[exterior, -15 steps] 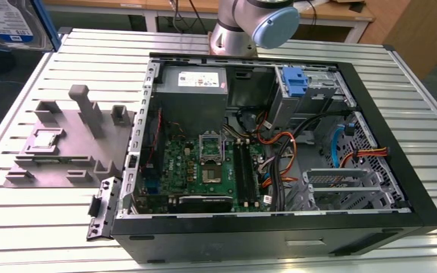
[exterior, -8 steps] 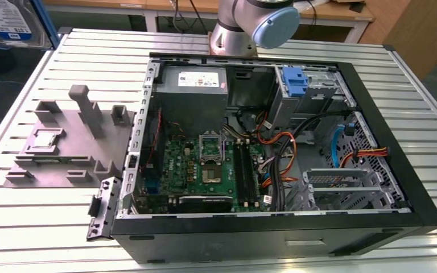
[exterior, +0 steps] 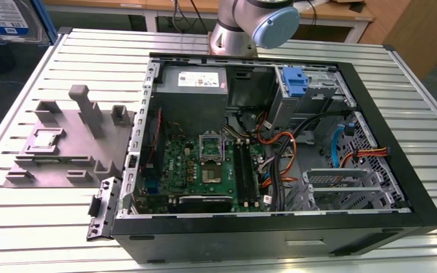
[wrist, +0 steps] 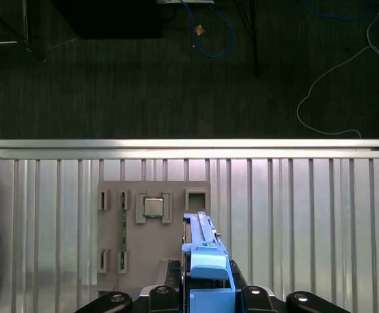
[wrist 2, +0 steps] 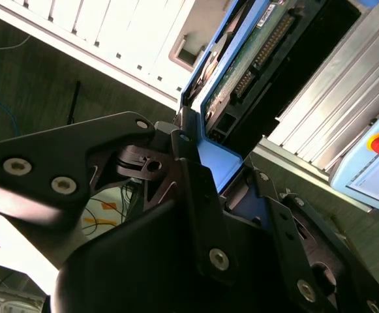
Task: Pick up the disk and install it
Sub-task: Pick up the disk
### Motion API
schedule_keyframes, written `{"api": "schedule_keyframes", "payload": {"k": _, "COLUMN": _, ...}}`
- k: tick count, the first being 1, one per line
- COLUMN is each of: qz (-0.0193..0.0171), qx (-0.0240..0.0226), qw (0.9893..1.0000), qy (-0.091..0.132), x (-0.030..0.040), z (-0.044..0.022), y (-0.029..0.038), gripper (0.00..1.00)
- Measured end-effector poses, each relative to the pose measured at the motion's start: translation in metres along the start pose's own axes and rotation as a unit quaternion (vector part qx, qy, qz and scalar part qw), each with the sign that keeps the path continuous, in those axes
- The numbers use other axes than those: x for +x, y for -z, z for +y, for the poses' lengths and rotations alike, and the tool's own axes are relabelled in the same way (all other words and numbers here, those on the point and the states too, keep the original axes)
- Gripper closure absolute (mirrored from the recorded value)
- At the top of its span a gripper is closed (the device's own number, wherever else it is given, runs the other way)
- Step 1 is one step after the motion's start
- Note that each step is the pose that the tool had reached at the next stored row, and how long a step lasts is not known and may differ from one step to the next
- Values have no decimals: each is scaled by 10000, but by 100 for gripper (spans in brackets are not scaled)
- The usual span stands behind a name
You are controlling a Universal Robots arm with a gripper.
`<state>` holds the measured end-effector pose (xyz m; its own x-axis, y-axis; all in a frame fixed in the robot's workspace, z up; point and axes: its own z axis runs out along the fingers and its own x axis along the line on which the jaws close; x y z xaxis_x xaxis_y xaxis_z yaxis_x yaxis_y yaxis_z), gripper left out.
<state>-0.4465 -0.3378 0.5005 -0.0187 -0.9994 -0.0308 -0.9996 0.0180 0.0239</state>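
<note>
We've got the disk (exterior: 8, 20) lifted off the bench (exterior: 408, 74), over the edge by the grey fixture (exterior: 59, 142). It has a white label with a blue band, a blue carrier and a green board underneath. The gripper (wrist: 205, 287) is clamped on its carrier.

Table (exterior: 21, 227): you have the computer case (exterior: 241, 242) on it, toward the exterior view's right, and the fixture (exterior: 59, 153) just beside the case, on the exterior view's left.
Arm base (exterior: 230, 37): behind the case.
Inside the case: the motherboard (exterior: 203, 165) lies on the bottom, with the power-supply box (exterior: 192, 82) behind it.
Disk (exterior: 9, 20): at the far corner on the exterior view's left, well apart from the case, between the fingers of the gripper (wrist: 209, 293).
</note>
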Motion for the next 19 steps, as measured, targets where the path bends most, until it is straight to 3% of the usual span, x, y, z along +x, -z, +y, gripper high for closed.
{"api": "schedule_keyframes", "payload": {"k": 11, "qz": 0, "qx": 0, "qw": 10000, "qy": 0, "x": 98, "z": -2, "y": 4, "gripper": 63}}
{"api": "schedule_keyframes", "payload": {"k": 19, "qz": -1, "qx": 1, "qw": 10000, "qy": 0, "x": 105, "z": -6, "y": 3, "gripper": 63}}
